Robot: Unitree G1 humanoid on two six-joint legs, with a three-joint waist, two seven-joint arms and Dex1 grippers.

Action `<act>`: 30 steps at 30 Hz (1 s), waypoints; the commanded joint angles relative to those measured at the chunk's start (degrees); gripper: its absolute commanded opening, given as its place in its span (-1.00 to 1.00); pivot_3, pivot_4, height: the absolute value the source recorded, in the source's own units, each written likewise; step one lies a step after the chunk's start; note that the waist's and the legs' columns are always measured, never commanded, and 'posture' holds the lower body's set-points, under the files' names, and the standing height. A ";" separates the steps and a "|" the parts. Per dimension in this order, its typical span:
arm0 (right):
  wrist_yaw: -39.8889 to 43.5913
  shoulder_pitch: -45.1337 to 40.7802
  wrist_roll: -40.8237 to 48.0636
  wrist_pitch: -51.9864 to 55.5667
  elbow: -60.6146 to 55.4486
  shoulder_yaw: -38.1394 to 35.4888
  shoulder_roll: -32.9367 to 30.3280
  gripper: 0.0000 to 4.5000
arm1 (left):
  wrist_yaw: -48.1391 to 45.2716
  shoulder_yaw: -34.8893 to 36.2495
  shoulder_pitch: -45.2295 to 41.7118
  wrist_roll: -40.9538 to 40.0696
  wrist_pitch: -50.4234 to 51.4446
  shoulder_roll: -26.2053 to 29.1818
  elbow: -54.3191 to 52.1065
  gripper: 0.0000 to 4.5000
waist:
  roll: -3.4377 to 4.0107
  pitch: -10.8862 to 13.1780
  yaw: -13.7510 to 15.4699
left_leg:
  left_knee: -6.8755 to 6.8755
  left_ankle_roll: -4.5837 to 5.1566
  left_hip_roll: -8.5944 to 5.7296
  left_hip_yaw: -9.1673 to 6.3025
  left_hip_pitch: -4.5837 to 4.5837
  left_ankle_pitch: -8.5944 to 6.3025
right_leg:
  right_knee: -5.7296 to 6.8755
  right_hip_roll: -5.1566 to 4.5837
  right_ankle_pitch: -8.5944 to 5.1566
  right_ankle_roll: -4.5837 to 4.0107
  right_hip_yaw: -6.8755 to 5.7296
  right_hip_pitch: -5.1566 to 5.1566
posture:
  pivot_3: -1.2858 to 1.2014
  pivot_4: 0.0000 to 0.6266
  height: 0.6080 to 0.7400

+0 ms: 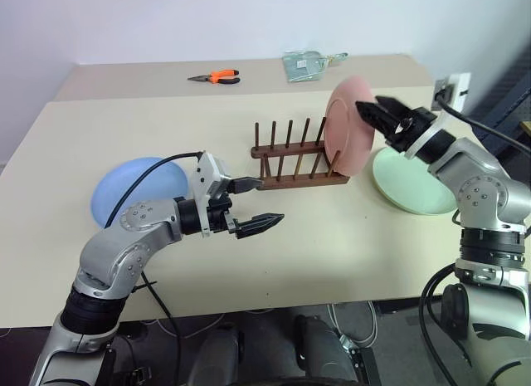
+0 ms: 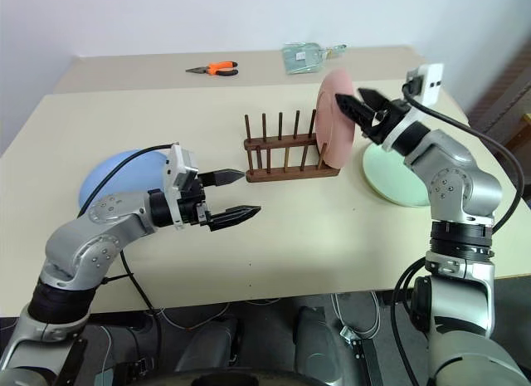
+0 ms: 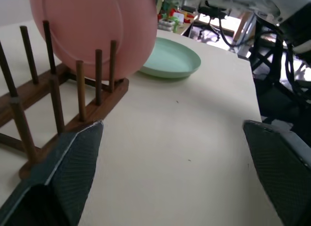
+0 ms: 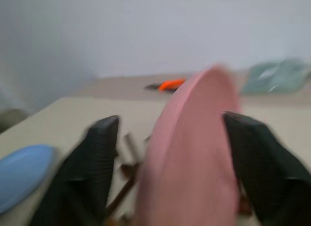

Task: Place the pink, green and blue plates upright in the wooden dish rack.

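My right claw (image 1: 373, 112) stands open with a finger on either side of the pink plate (image 1: 346, 129), which is upright at the right end of the wooden dish rack (image 1: 294, 158). My left claw (image 1: 253, 205) hangs open and empty in front of the rack. The green plate (image 1: 411, 183) lies flat on the surface (image 1: 332, 236) right of the rack; the blue plate (image 1: 137, 187) lies flat at my left.

Orange-handled pliers (image 1: 216, 77) lie near the far edge of the beige tabletop (image 1: 332, 236). Well apart from them, to the right along that same far edge, lies a greenish clear packet (image 1: 307, 65) with something pale inside.
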 commanded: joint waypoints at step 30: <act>-2.83 20.68 -37.19 -19.48 6.32 16.80 -12.32 -0.97 | -3.41 -3.03 -2.47 7.57 -4.66 -3.41 2.20 1.00 | 0.05 -0.01 -0.10 | 0.07 0.04 0.02 0.12 0.09 -0.03 | 0.02 -0.04 -0.06 -0.12 0.03 0.04 | 0.03 -0.52 1.00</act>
